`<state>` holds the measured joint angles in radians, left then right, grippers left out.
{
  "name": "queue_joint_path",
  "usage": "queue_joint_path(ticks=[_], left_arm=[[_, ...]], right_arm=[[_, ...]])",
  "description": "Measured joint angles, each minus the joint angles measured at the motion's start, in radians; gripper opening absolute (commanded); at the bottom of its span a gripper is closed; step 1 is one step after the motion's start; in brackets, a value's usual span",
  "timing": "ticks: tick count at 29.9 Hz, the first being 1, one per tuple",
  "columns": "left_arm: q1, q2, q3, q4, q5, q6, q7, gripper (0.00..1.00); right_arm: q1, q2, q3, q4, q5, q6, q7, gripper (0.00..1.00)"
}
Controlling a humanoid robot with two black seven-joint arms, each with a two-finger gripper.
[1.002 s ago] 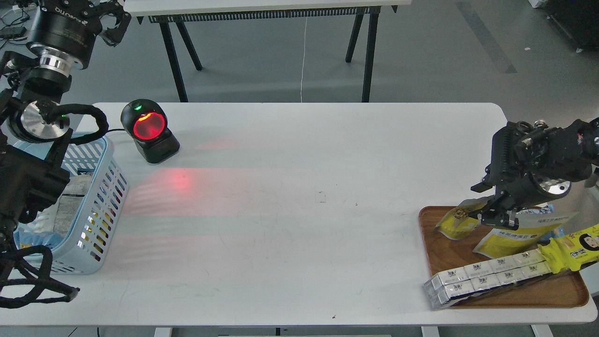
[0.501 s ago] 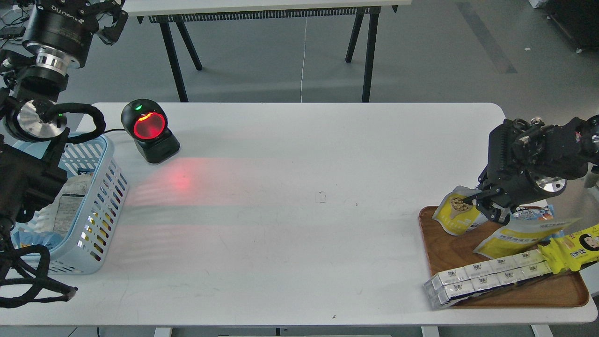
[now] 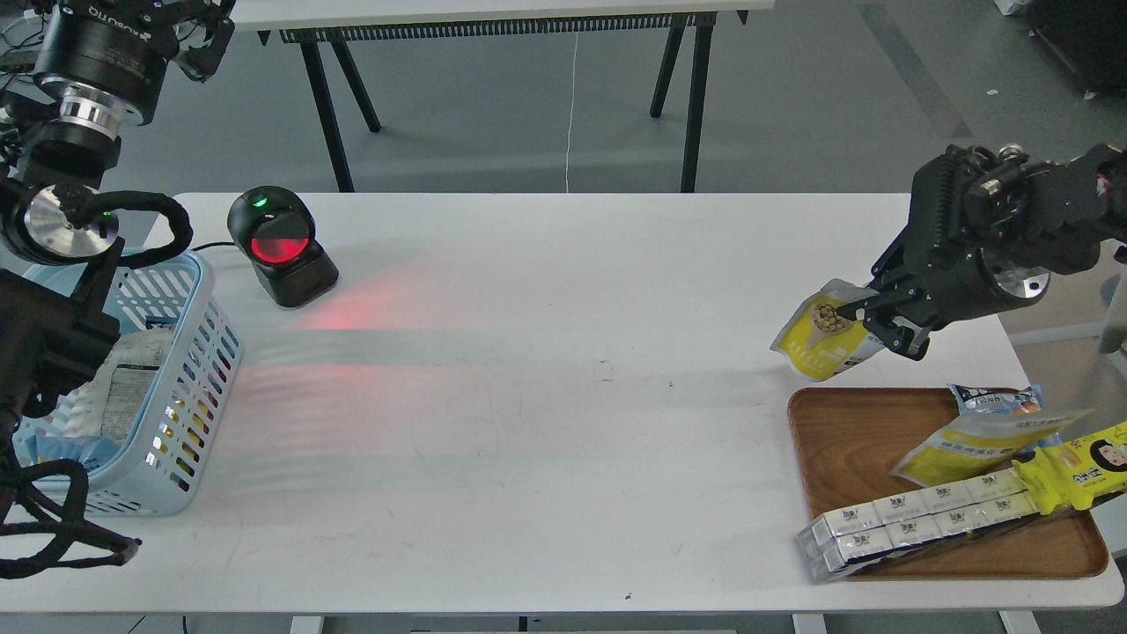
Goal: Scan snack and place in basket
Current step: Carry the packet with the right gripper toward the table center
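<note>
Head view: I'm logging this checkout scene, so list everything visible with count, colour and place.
snack: one, yellow and white pouch, held above the table's right side, beyond the tray
basket: one, light blue, left table edge, packets inside
scanner: one, black with a red window, back left of the table, beside the basket
tray: one, brown wood, front right corner
flat pouch: one, yellow, on the tray
long wrapper: one, yellow with a cartoon face, on the tray
boxed packs: one white row, at the tray's front
blue packet: one, at the tray's back
tables: two, white, one behind the other
left gripper: black, raised at top left
right gripper: black, fingers shut on the snack
</note>
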<state>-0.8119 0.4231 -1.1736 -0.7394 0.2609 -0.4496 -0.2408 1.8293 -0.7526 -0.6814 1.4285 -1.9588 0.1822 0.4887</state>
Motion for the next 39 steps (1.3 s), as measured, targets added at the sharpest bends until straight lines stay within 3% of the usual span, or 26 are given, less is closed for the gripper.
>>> queue_joint_path(ticks=[8,22,32,39], left_arm=[[0.0,0.0,0.0,0.0,0.0,-0.001,0.0,0.99],[0.003,0.003,0.0,0.0,-0.001,-0.005,-0.001,0.99],[0.003,0.002,0.0,0.0,-0.002,-0.015,-0.002,0.99],[0.003,0.003,-0.001,0.0,-0.002,-0.021,-0.002,0.99]], right_arm=[[0.054,0.193,0.025,-0.033,0.194,0.008,0.0,0.0],[0.001,0.476,0.079,-0.187,0.286,-0.007,0.0,0.0],[-0.044,0.616,0.088,-0.276,0.337,-0.032,0.0,0.0],[-0.093,0.652,0.087,-0.323,0.339,-0.048,0.0,0.0]])
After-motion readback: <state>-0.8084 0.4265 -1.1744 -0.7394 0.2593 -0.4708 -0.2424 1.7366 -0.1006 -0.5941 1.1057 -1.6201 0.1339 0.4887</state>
